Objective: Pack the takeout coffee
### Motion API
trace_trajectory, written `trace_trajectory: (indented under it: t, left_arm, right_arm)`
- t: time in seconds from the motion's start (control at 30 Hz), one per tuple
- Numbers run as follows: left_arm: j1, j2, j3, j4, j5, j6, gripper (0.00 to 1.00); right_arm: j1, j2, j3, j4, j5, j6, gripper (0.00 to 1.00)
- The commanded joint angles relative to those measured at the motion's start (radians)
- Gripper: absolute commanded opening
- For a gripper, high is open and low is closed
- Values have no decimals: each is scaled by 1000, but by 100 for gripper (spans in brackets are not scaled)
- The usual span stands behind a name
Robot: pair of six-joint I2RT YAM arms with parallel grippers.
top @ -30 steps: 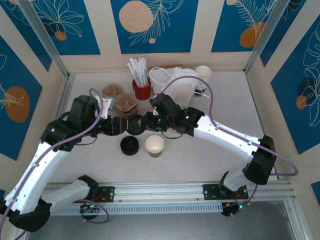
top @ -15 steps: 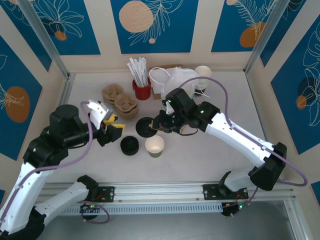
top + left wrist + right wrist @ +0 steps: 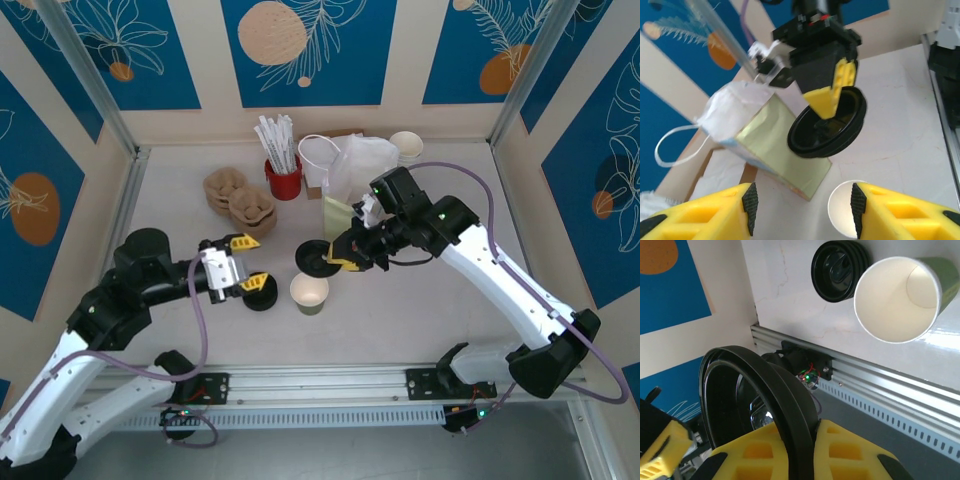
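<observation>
Right hand (image 3: pixel 342 262) alone on the lid (image 3: pixel 312 258) now, left hand (image 3: pixel 250 264) apart.

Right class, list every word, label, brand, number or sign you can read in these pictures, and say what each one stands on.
None can be read.
The open paper cup, the black lid in the right gripper and the pale green bag show no print.
The blue wall panels carry only leaf and circle patterns.
The wrapped sticks in the red cup are too small to tell.
</observation>
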Motion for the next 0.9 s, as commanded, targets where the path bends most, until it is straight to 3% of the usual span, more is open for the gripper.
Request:
trace_trajectory:
  t: [0.0, 0.13, 0.27, 0.87]
  left_arm:
    - [-80, 47, 11, 22, -36, 140, 55]
    - [-166, 109, 21, 12, -108, 191, 58]
    - [-195, 163, 38, 14, -126, 206, 58]
    - [-211, 250, 87, 29, -116, 229, 46]
  right_arm:
    - [-15, -12, -17, -29, -109, -4, 0]
    - [-19, -8, -27, -23, -140, -9, 0]
    - [-21, -6, -33, -25, -155, -11, 0]
    - [-20, 16, -43, -36, -167, -14, 0]
